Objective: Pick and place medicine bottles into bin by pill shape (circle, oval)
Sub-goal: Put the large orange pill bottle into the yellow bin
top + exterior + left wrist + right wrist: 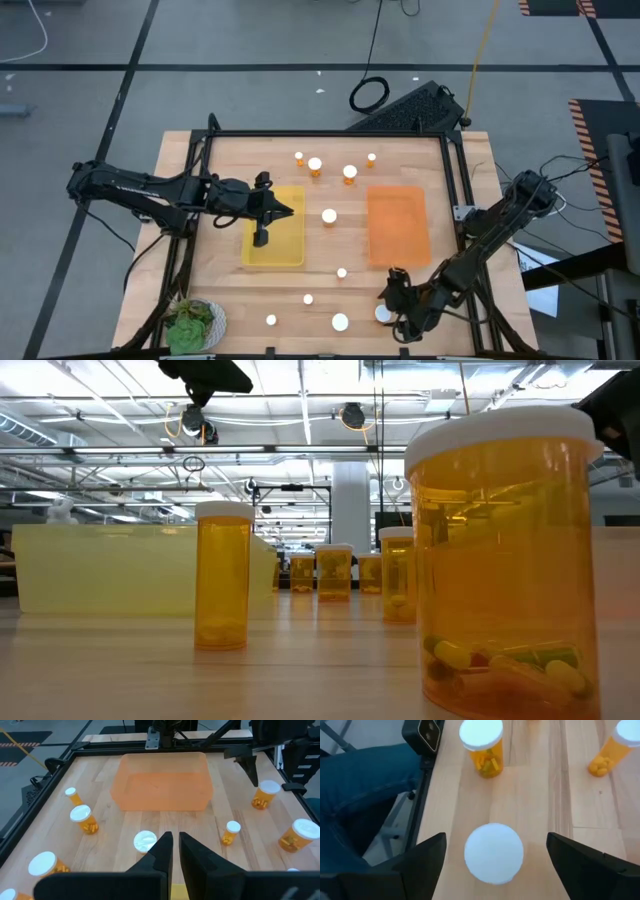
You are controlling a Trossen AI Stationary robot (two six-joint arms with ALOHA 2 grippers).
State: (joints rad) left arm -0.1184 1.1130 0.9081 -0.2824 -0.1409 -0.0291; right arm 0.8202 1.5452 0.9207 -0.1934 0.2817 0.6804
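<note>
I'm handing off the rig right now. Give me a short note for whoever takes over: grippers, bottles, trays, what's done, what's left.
Left gripper: shut, empty, over the yellow tray.
Right gripper: open, straddling a wide-capped bottle at the table's near right edge, not yet closed on it.
Orange tray: empty, as the left wrist view shows. The yellow tray also looks empty from above.
Bottles: all upright on the table; four beyond the trays, one between them, the others on the near side.
Done: nothing binned yet.
Left: grasp this bottle, then sort every bottle by pill shape.
</note>
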